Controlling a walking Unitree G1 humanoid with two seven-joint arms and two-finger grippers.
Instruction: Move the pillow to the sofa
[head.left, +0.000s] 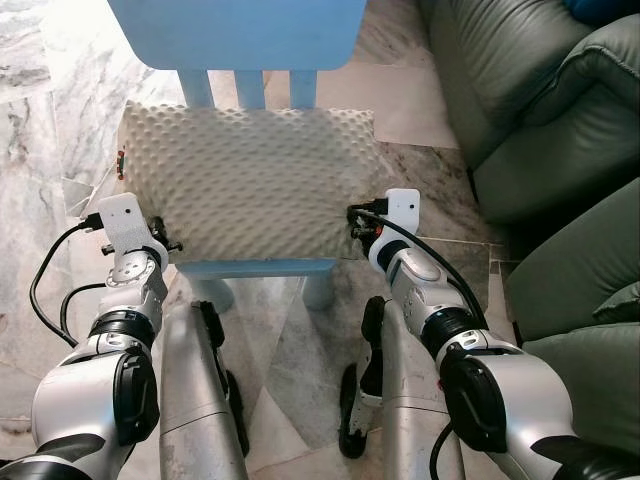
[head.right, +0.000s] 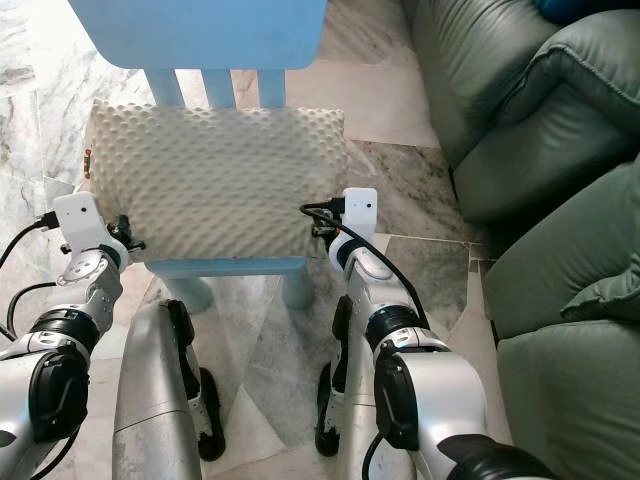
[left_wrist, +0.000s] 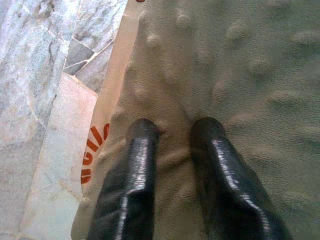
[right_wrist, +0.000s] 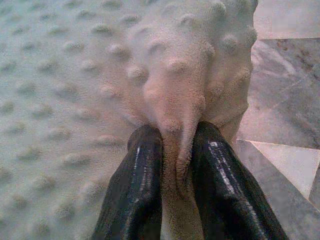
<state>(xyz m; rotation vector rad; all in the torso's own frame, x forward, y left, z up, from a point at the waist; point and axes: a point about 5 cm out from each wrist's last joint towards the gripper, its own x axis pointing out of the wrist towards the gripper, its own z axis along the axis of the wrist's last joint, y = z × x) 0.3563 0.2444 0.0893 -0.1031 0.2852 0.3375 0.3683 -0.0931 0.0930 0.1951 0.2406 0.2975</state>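
A cream pillow (head.left: 250, 180) with a bumpy knobbed cover lies across the seat of a small light-blue chair (head.left: 255, 268) in front of me. My left gripper (left_wrist: 175, 131) presses into the pillow's left end, its two black fingers (left_wrist: 137, 150) pinching a shallow fold of the cover next to a strip with red lettering. My right gripper (right_wrist: 176, 134) is shut on a pinched fold of the cover at the pillow's right end. The green sofa (head.left: 530, 110) stands to my right.
The chair's blue backrest (head.left: 240, 30) rises behind the pillow. Marble floor tiles (head.left: 50, 120) surround the chair. The sofa's seat cushion (head.left: 590, 330) and armrest lie close by my right arm. My silver legs (head.left: 200, 390) stand just before the chair's front edge.
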